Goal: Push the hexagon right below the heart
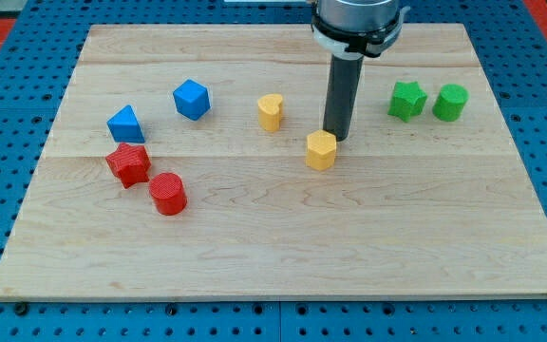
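A yellow hexagon (320,150) lies near the middle of the wooden board (283,237). A yellow heart (271,111) lies up and to the left of it, about a block's width apart. My tip (336,135) rests at the hexagon's upper right edge, touching or nearly touching it. The dark rod rises from there to the arm's mount at the view's top.
A blue cube (191,99) and a blue triangular block (125,124) lie at the left. A red star (128,164) and a red cylinder (168,194) lie below them. A green star (406,100) and a green cylinder (450,103) lie at the right.
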Controlling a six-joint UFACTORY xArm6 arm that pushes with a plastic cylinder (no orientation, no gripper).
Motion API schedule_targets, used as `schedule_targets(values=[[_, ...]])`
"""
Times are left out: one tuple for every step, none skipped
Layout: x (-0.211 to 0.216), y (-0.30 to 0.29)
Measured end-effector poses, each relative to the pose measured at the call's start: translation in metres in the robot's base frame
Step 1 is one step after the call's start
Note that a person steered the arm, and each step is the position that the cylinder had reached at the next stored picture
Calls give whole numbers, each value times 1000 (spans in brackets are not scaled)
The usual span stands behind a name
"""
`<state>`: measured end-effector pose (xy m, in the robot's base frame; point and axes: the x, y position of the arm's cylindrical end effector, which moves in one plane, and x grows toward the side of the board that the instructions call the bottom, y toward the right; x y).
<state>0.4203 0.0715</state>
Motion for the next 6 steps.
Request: schedule_targets(values=[[44,50],[63,57],[54,5],[39,8],[69,9],[56,-13]])
